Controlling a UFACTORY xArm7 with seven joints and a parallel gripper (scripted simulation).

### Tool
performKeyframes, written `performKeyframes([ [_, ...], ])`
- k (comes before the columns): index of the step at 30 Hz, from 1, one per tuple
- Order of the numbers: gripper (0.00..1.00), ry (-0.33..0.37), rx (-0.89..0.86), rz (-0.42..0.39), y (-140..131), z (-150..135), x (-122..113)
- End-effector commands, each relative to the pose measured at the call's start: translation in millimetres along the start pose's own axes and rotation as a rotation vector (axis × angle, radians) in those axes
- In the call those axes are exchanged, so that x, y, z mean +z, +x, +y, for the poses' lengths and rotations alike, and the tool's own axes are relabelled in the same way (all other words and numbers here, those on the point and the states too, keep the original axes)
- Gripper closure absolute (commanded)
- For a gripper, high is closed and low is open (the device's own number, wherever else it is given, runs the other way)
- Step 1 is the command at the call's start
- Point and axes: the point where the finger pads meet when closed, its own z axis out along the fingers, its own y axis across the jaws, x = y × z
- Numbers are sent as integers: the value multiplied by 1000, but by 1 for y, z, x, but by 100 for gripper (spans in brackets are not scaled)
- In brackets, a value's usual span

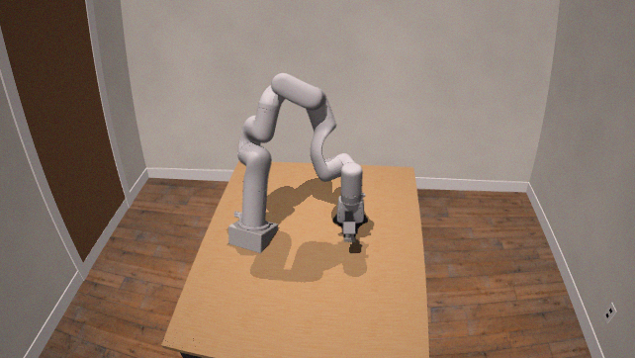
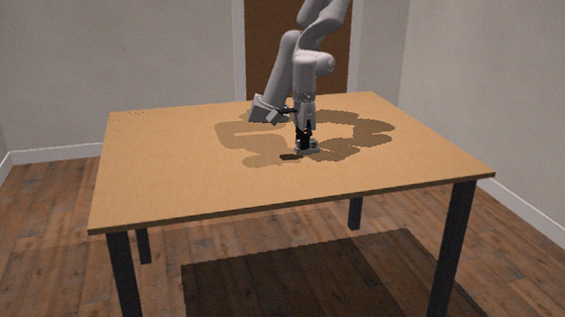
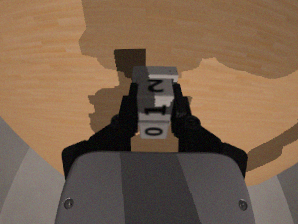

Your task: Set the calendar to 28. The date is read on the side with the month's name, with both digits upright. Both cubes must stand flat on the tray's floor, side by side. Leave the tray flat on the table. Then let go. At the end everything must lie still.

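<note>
My gripper (image 3: pixel 154 94) points straight down near the middle of the table and is shut on a grey number cube (image 3: pixel 153 117). Its black fingers press the cube's left and right sides. The cube's upper face shows a 1 and its near face a 0. A second grey cube (image 3: pixel 158 82) with a 2-like digit on top touches it on the far side. In the top and exterior views the gripper (image 1: pixel 350 238) (image 2: pixel 305 143) stands low over a small grey shape (image 2: pixel 307 150). I cannot tell tray from cubes there. The tray's month side is hidden.
A small dark brown patch (image 1: pixel 355 248) lies on the table just beside the gripper, also in the wrist view (image 3: pixel 129 59). I cannot tell if it is an object or a shadow. The arm's base (image 1: pixel 252 234) stands to the left.
</note>
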Motion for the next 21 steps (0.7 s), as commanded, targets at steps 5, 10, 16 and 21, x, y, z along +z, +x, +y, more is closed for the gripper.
performKeyframes([
  [5, 71, 4, 1, 1, 1, -2, -18],
  [10, 71, 4, 1, 1, 1, -1, -37],
  [16, 71, 4, 1, 1, 1, -1, -55],
  [21, 71, 4, 1, 1, 1, -1, -79],
])
